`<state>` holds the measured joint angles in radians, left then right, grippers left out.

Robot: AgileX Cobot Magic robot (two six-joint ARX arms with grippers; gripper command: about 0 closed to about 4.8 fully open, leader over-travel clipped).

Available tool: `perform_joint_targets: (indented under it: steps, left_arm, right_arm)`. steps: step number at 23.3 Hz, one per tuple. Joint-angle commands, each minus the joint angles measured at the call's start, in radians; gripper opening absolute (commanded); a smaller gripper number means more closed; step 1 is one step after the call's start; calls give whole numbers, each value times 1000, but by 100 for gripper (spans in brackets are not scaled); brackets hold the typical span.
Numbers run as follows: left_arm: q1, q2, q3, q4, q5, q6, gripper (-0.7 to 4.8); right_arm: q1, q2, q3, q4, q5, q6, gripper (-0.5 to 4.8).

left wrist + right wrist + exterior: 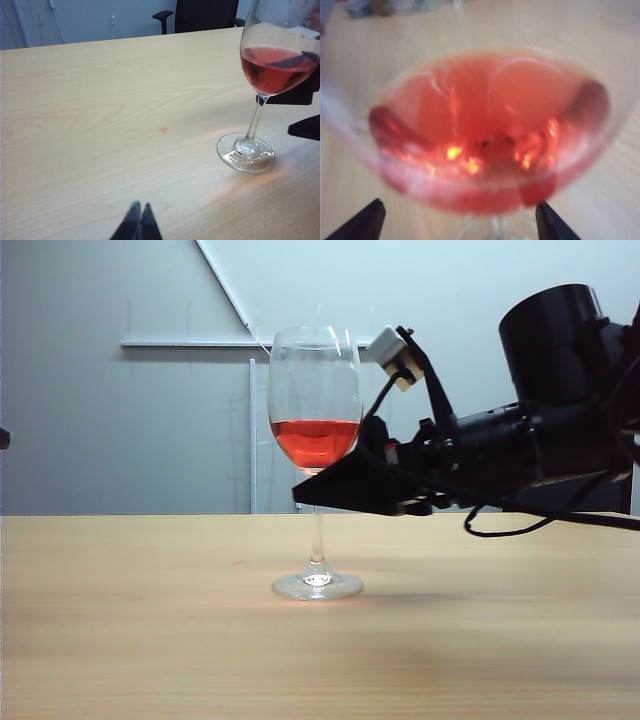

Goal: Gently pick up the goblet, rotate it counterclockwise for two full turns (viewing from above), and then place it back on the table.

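No writing or label can be read anywhere. The table (150,640) is pale tan wood with fine grain; behind it stand a grey-white wall and, in the left wrist view, a dark chair (200,15) at the upper edge. The goblet (315,460) stands upright just left of centre in the exterior view, foot flat on the wood, its bowl about a third full of red liquid. The right gripper (457,220) reaches in from the right at bowl-bottom height, jaws spread wide to either side of the glass. The left gripper (137,222) hangs low, fingertips pressed together, well apart from the goblet.
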<state>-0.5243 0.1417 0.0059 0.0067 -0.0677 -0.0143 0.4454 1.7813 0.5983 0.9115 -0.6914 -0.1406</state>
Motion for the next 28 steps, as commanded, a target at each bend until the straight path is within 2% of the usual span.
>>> perform_joint_targets:
  steps: [1, 9, 11, 24, 27, 28]
  left_arm:
    - [1, 0, 3, 9, 1, 6, -5]
    - [1, 0, 3, 9, 1, 6, -5]
    - [1, 0, 3, 9, 1, 6, -5]
    - [1, 0, 3, 9, 1, 6, -5]
    - [1, 0, 3, 9, 1, 6, -5]
    - [1, 0, 3, 9, 1, 6, -5]
  right_arm:
    - [5, 56, 13, 143, 19, 19, 409]
    - [5, 158, 17, 342, 16, 121, 404]
    - [7, 171, 18, 356, 17, 121, 386]
    - [40, 220, 86, 371, 20, 123, 386]
    - [41, 235, 93, 369, 19, 134, 327]
    - [41, 237, 93, 367, 19, 134, 322]
